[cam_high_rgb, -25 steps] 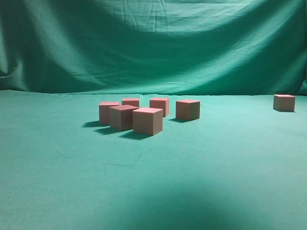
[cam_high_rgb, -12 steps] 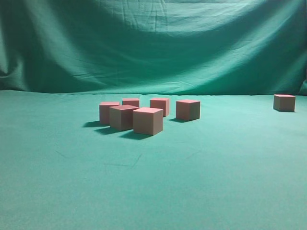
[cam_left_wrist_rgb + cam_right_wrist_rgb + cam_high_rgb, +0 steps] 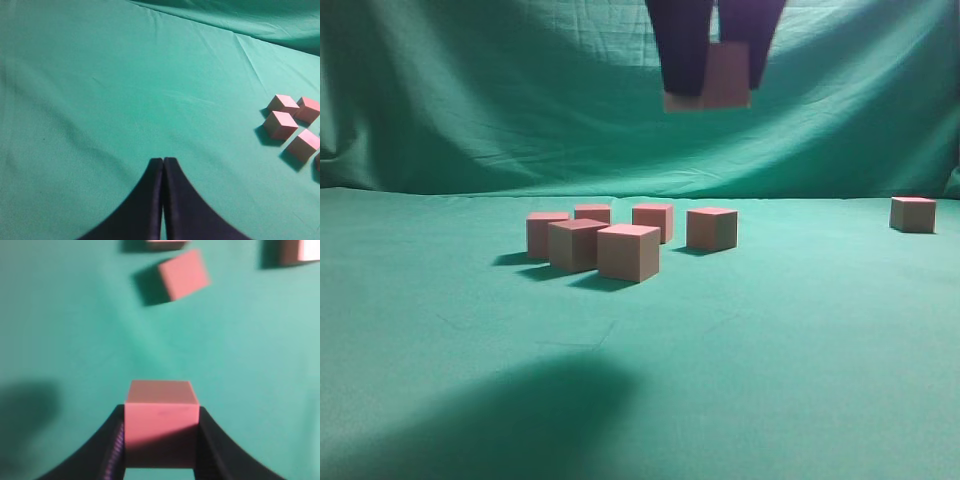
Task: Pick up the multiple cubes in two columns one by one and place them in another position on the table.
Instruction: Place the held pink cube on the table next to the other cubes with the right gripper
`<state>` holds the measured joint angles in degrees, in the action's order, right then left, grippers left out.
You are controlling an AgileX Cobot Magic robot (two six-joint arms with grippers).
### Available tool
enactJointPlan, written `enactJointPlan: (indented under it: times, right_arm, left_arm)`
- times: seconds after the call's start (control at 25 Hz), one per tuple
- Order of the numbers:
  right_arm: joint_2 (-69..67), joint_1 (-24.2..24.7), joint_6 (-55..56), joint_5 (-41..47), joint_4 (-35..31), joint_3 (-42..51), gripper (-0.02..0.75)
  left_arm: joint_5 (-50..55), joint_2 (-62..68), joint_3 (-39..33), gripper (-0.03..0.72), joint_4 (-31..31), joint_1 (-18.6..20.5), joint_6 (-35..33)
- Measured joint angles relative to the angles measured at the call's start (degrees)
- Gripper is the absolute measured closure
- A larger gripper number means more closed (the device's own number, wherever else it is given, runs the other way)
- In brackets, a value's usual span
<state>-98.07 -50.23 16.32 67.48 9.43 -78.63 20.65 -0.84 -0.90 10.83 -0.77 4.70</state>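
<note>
1. Gripping a cube [image 3: 160,422], the right claw [image 3: 160,440] has both jaws pressed against the cube's side faces; in the exterior view that claw [image 3: 712,75] hangs high above the tabletop [image 3: 770,340] with the held cube [image 3: 725,78] at 12 o'clock from the cluster.
2. Left claw [image 3: 163,172]: its jaws meet tip to tip, closed on nothing, and it hovers over bare green cloth, with the cluster off at its 3 o'clock.
3. Below the held cube, six cubes sit grouped mid-tabletop: a front one [image 3: 628,252], one touching or nearly touching it at 9 o'clock [image 3: 575,245], a left one [image 3: 545,233], two at the back [image 3: 592,213] [image 3: 653,220], and one slightly apart at 3 o'clock [image 3: 711,228].
4. A lone cube [image 3: 912,214] stands well apart at the far right edge, at about 3 o'clock from the cluster.
5. Progress, as a judgement: which group is the source is unclear. If the lone cube marks the new spot, one is placed, one is in the air and six remain; if the cluster is the target, most of the work is done.
</note>
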Motion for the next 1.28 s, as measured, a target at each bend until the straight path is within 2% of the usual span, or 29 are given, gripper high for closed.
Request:
enactJointPlan:
  times: [0.2,0.44,0.68,1.28]
  right_arm:
    - [-0.11,0.21,7.45,-5.91,2.92,6.09,0.466]
    - [-0.11,2.22,10.39,-16.44,-1.10,13.37,0.466]
    - [-0.67,3.18,12.39,-25.05,-0.60,15.47,0.466]
    - [-6.38,3.62,15.63,-28.54,3.50,15.47,0.466]
  left_arm:
    - [0.00,0.00,0.00,0.688,0.00,0.00,0.00]
    - [0.00,0.00,0.00,0.688,0.00,0.00,0.00]
    - [0.00,0.00,0.00,0.688,0.00,0.00,0.00]
    - [0.00,0.00,0.00,0.688,0.00,0.00,0.00]
